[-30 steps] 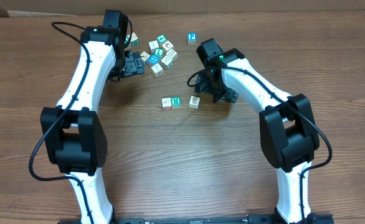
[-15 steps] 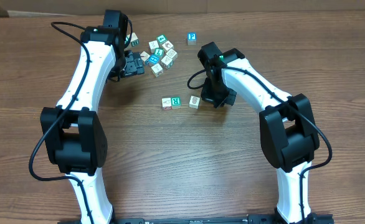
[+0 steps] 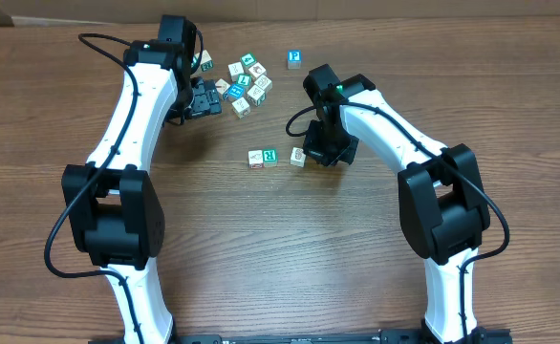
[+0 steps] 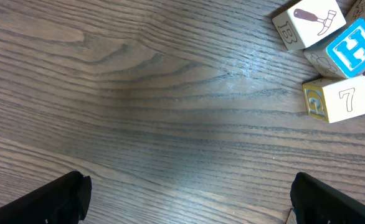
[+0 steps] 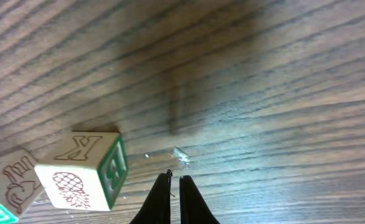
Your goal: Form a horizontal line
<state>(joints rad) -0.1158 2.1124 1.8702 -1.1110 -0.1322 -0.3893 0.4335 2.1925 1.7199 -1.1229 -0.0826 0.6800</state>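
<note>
Overhead: right gripper (image 3: 311, 153) pinched together, empty, just beside tan block (image 3: 298, 157). Red block (image 3: 256, 159) touching green block (image 3: 270, 156). Left gripper (image 3: 206, 97) wide apart near block pile (image 3: 245, 81).

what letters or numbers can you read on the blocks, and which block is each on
"B": side of the hammer-picture cube
"H": teal-faced cube
"7": top of the tan cube, with a yellow-framed letter on its side too skewed to read
"K", and "B" in green: pineapple-picture cube
Overhead: most markings on the pile and row are too small to read.
</note>
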